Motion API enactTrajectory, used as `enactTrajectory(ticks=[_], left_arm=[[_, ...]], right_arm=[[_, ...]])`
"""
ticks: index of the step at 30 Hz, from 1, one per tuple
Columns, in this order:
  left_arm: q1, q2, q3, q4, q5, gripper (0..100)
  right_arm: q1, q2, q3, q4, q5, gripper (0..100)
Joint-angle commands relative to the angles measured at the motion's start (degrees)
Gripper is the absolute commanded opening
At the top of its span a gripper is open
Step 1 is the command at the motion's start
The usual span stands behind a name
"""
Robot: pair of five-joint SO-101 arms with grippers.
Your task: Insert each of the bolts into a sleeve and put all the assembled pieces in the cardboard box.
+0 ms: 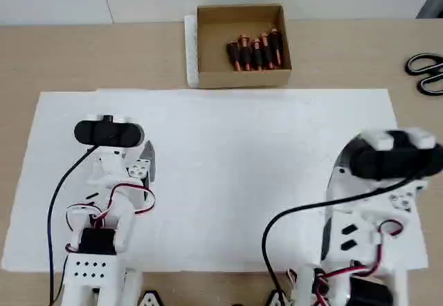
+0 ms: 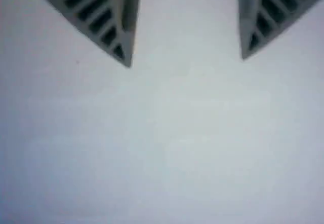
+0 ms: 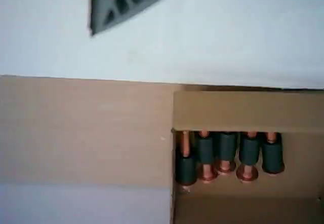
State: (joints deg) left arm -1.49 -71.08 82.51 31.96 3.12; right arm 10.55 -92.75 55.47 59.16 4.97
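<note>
The cardboard box stands at the far middle of the table. Inside lie several assembled pieces, copper bolts in dark sleeves, side by side. In the right wrist view the box wall faces me, with the assembled pieces lined up behind it. My left gripper is open over the white sheet, nothing between its fingers; in the high view it sits at the near left, far from the box. A grey part of my right gripper hangs over the sheet, short of the box.
A large white sheet covers most of the wooden table. Black scissors lie at the far right edge. A white strip runs along the box's left side. The right arm stands at the near right.
</note>
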Motion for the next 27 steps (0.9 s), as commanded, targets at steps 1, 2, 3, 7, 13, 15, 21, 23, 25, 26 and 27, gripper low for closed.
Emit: enactTrajectory(ticks=[1, 2, 3, 7, 13, 15, 21, 23, 25, 26, 27], left_arm=[[0.2, -0.6, -0.3, -1.3, -0.1, 13], [0.2, -0.6, -0.3, -1.3, -0.1, 13], [0.2, -0.6, -0.3, -1.3, -0.1, 13], [0.2, -0.6, -0.3, -1.3, -0.1, 13], [0.3, -0.6, 1.5, -1.5, -0.1, 13], [0.3, -0.6, 2.2, -1.5, -0.2, 13], [0.3, -0.6, 2.9, -1.5, -0.2, 13], [0.3, -0.6, 2.9, -1.4, -0.2, 13], [0.3, -0.6, 3.2, -1.4, -0.2, 13], [0.3, -0.6, 3.6, -1.4, -0.2, 13], [0.3, -0.6, 3.9, -1.4, -0.2, 13]], right_arm=[[0.2, -11.1, 12.9, -4.5, 0.3, 26.3], [0.2, -12.1, 15.9, -4.7, 0.3, 26.3], [0.2, -11.6, 17.8, -4.6, 0.3, 26.3], [0.1, -10.4, 22.4, -6.5, 0.0, 26.3], [0.1, -11.1, 31.2, -15.0, 0.1, 26.3], [0.1, -11.1, 34.1, -17.5, 0.0, 26.3], [-3.2, -11.1, 41.0, -22.9, 0.2, 26.3], [-6.1, -11.1, 41.1, -22.9, 0.1, 26.3], [-9.0, -11.1, 41.1, -23.1, 0.2, 26.3], [-10.2, -11.1, 41.1, -23.1, 0.2, 26.3], [-11.2, -11.1, 41.1, -22.9, 0.2, 26.3]])
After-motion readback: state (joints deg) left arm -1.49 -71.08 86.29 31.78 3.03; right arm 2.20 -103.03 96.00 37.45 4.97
